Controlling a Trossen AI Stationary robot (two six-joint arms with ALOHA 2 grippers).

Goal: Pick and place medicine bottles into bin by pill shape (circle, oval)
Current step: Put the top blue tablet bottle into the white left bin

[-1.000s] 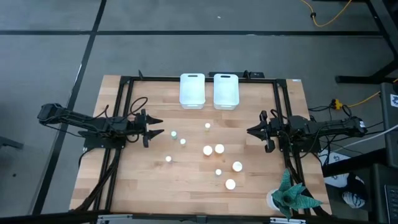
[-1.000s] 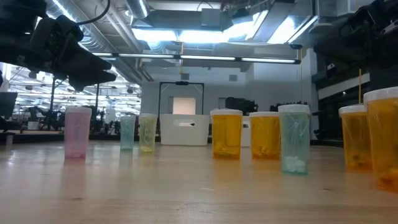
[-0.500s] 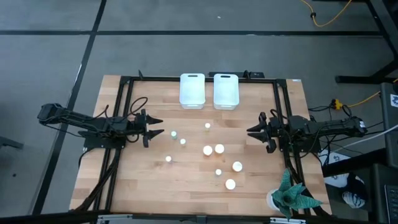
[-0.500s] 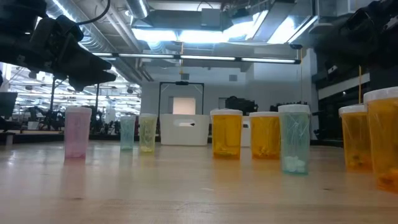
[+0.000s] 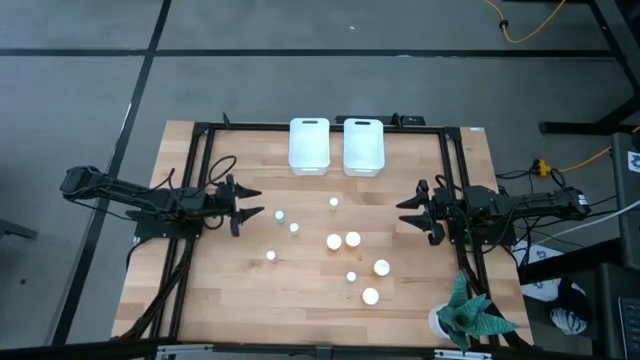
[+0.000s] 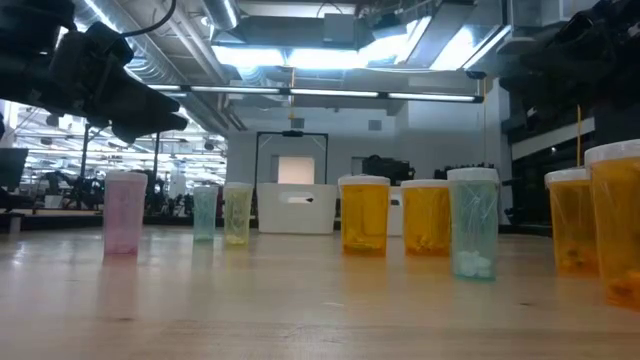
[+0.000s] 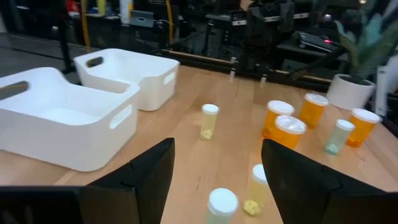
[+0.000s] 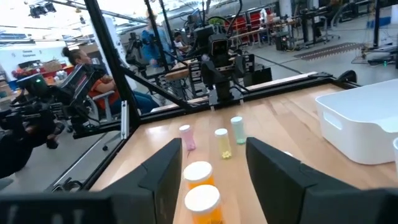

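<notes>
Several white-capped medicine bottles stand upright on their bases mid-table: small pastel ones (image 5: pixel 282 215) (image 5: pixel 294 227) (image 5: pixel 270 255) and larger orange ones (image 5: pixel 334 241) (image 5: pixel 352 238) (image 5: pixel 381 267) (image 5: pixel 370 295). The low view shows a pink bottle (image 6: pixel 124 212) and orange bottles (image 6: pixel 364 215). My left gripper (image 5: pixel 252 206) is open and empty at the table's left, just left of the nearest small bottle (image 7: pixel 222 206). My right gripper (image 5: pixel 404 211) is open and empty at the table's right, facing the orange bottles (image 8: pixel 198 175).
Two white bins (image 5: pixel 309 146) (image 5: pixel 364 146) stand side by side at the far edge, also in the left wrist view (image 7: pixel 62 124). A green plant in a white pot (image 5: pixel 468 315) stands at the near right corner. A black frame (image 5: pixel 200 180) borders the table. A person (image 8: pixel 81 62) sits beyond the table.
</notes>
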